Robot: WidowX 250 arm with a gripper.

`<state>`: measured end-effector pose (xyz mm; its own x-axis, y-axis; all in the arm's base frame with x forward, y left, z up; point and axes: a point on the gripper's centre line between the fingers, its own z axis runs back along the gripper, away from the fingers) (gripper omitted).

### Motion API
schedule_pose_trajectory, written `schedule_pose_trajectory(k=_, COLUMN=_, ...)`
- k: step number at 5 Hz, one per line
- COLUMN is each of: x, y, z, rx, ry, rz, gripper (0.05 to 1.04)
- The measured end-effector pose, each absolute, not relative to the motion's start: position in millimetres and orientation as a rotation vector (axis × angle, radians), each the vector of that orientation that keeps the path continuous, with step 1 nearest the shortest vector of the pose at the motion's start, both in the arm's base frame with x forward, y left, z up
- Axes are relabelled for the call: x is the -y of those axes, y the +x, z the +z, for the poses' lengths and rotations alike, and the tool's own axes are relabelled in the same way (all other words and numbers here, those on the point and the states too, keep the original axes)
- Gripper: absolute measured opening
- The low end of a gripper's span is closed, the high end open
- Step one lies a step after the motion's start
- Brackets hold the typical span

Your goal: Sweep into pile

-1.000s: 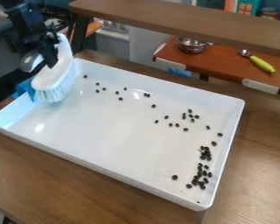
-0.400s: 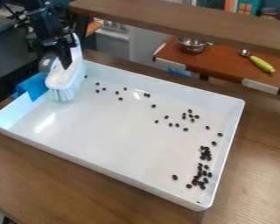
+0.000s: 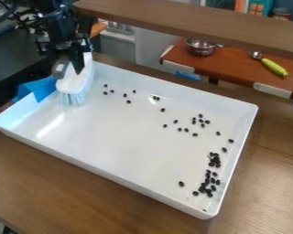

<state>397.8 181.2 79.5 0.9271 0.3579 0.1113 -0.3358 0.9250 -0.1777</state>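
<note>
At the upper left, over the tray's far left corner, hangs my black gripper (image 3: 69,68), shut on a white brush (image 3: 77,84). The brush is tilted, its pale bristles pointing down at the tray floor near the left wall. The white tray (image 3: 112,132) holds scattered dark beans. A dense cluster of beans (image 3: 208,183) lies along the right wall, with another clump (image 3: 214,160) just behind it. Looser beans (image 3: 201,121) are spread right of centre, and several more (image 3: 125,95) lie near the far wall, to the right of the brush.
Blue tape (image 3: 39,89) covers the tray's left rim. A wooden shelf (image 3: 192,20) crosses above the far side. Behind it, a metal pot (image 3: 201,47) and a green-handled utensil (image 3: 274,66) rest on a reddish-brown board (image 3: 235,66). The tray stands on a wooden table (image 3: 265,183).
My gripper and the brush have moved right, and the brush has turned more upright. The tray has shifted slightly, and its beans have shifted a little with it.
</note>
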Motion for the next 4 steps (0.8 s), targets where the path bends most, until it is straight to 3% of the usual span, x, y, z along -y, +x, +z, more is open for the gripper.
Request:
schedule_pose_trajectory(k=2, x=-158, y=400, z=73, rx=0.042, ry=-0.149, rz=0.345, gripper=0.485)
schedule_pose_trajectory(k=4, x=-115, y=398, z=71, rx=-0.062, ry=-0.202, rz=0.262, gripper=0.485)
